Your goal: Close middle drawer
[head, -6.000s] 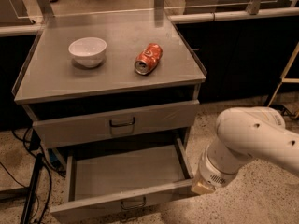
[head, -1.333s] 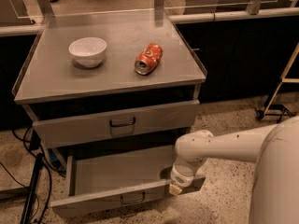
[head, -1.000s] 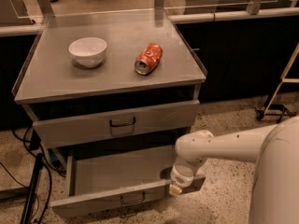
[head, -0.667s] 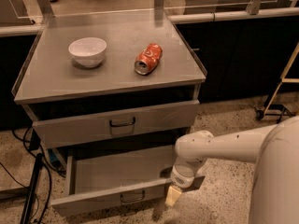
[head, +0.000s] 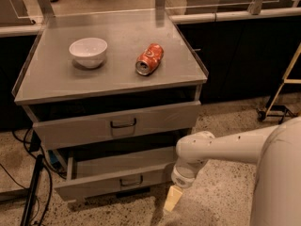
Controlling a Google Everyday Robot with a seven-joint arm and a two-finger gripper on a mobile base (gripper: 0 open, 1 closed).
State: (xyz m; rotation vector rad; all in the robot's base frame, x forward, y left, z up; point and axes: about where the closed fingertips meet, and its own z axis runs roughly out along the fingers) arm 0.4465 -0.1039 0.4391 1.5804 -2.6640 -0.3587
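Note:
The middle drawer [head: 101, 185] is the low grey steel front with a small metal loop handle [head: 131, 181]. It stands partly pulled out, and a narrow strip of its inside shows. Above it is the taller-fronted top drawer [head: 84, 131] with a darker handle, also slightly out. My gripper [head: 173, 199] hangs from the white arm [head: 221, 147], low near the floor. It is just in front of and below the right end of the middle drawer's front. The lowest drawer is hidden.
A white bowl [head: 88, 51] and a tipped orange can [head: 149, 59] rest on the cabinet top [head: 117, 79]. Cables and a black stand [head: 33, 192] are at the left on the floor. A light metal frame [head: 282, 91] stands at the right. Dark cabinets are behind.
The middle drawer has slid inward, so less of its inside shows. My gripper has followed at the drawer front's right end and now points down toward the floor.

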